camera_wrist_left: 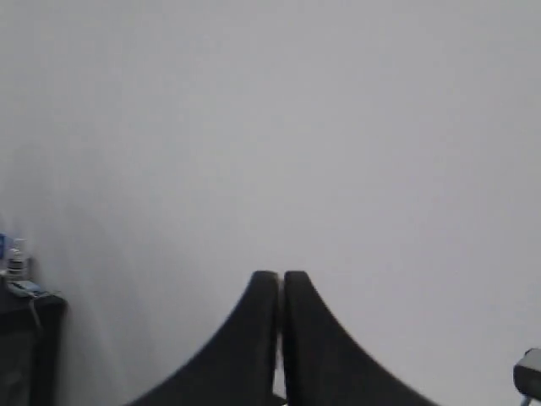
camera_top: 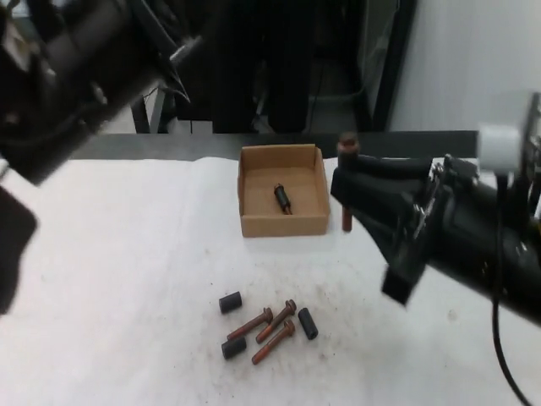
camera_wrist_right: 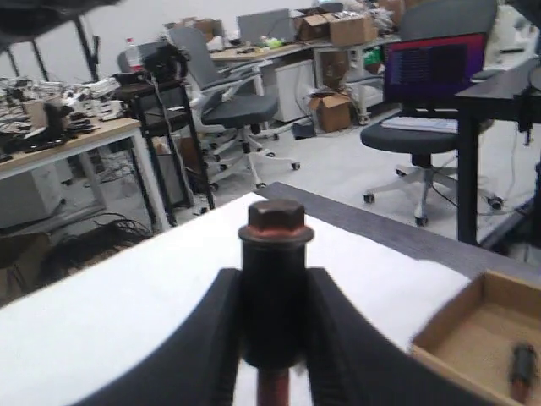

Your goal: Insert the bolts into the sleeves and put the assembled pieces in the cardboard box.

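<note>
1. Right pincer (camera_wrist_right: 272,279): clenched on a black sleeve (camera_wrist_right: 272,309). A rust-coloured bolt (camera_wrist_right: 275,218) passes through the sleeve, with its hexagonal head above the fingers and its shank below them. The piece is upright.
2. In the high view, the right pincer (camera_top: 347,182) holds this piece above the bench (camera_top: 127,254), just beside the right wall of the cardboard box (camera_top: 283,224).
3. Cardboard box: open at the top, standing near the far edge of the bench. 1 assembled piece (camera_top: 282,198) lies on its floor.
4. Left pincer (camera_wrist_left: 281,275): clenched, fingers pressed together with nothing between them, facing a plain pale surface.
5. Loose bolts (camera_top: 276,320): 3 lie close together on the bench, well apart from the box on its near side.
6. Loose sleeves (camera_top: 230,302): 3 lie around the bolts, 1 to the left, 1 at the near left (camera_top: 234,347) and 1 to the right (camera_top: 308,323).
</note>
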Tool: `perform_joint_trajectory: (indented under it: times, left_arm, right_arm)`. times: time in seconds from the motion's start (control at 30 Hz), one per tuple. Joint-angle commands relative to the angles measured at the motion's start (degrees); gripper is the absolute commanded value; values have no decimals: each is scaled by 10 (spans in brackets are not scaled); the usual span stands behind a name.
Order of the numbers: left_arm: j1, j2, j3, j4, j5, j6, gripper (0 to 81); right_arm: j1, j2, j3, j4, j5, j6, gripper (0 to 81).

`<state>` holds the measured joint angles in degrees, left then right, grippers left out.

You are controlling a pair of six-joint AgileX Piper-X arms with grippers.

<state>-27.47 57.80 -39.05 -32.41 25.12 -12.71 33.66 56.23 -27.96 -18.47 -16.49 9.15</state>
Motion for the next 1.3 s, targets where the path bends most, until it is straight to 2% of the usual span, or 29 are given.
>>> perform_joint_trajectory:
  times: [0.0,0.1,0.2,0.33,0.53,0.67,0.77,0.9,1.03,1.1,1.2,1.27]
  left_arm:
    - [2,-17,-3,112,-11,39,3]
    - [2,-26,-3,261,-18,48,3]
    - [1,-28,-3,411,-62,46,3]
    - [1,-29,-3,573,-110,50,3]
    - [1,-29,-3,666,-113,50,3]
    - [1,-29,-3,695,-113,63,3]
    - [1,-29,-3,708,-113,63,3]
    - [1,-29,-3,706,-113,63,3]
    - [1,-29,-3,703,-113,63,3]
    - [1,-29,-3,703,-113,63,3]
    - [1,-29,-3,703,-113,63,3]
    - [1,-29,-3,703,-113,63,3]
  right_arm:
    - [-23,46,-97,163,29,-1,8]
    - [-52,137,-185,273,29,10,8]
    - [-76,245,-287,337,27,55,8]
    - [-88,400,-457,435,27,64,8]
    - [-91,597,-699,587,41,63,8]
    - [-91,695,-816,658,57,63,8]
    - [-91,734,-869,689,59,63,8]
    - [-91,746,-879,681,66,63,8]
    - [-91,746,-879,657,81,8,13]
    - [-91,746,-879,656,81,-3,96]
    - [-92,746,-879,657,75,-3,323]
    - [-92,744,-879,654,76,-2,417]
